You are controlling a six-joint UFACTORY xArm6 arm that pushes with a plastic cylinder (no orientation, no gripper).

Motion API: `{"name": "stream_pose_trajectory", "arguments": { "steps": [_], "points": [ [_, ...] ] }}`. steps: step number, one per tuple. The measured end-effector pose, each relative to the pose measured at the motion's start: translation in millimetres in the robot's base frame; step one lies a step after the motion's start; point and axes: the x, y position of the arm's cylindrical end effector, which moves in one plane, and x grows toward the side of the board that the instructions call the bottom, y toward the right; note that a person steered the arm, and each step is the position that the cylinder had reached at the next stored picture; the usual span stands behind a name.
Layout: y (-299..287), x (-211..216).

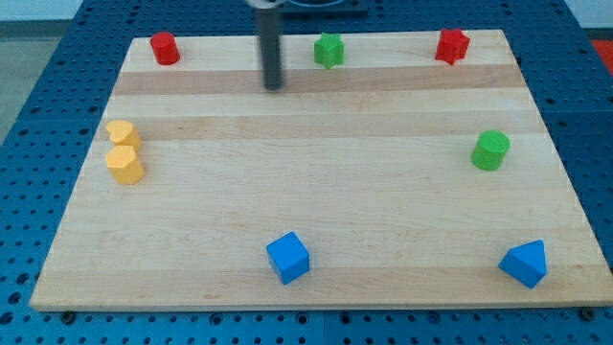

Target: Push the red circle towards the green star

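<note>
Red circle, squat cylinder at board's top-left, my tip between it and green star

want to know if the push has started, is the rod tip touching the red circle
Apart. The camera view shows my tip well to the view's right of the red circle, with bare wood between them; the green star lies further right.

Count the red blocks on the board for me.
2. The red circle sits at the view's top-left corner; a red star sits at the top right. My tip stands between them. Nothing appears hidden.
</note>
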Motion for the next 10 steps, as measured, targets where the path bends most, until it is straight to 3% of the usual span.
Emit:
{"name": "stream_pose_trajectory", "arguments": {
  "steps": [2,3,4,5,7,10],
  "points": [
    [-174.0,-12.7],
    [-191.1,-31.5],
    [-171.6,-87.7],
    [-163.9,-105.7],
    [-123.6,-60.8],
    [-15.4,-38.8]
  ]
}}
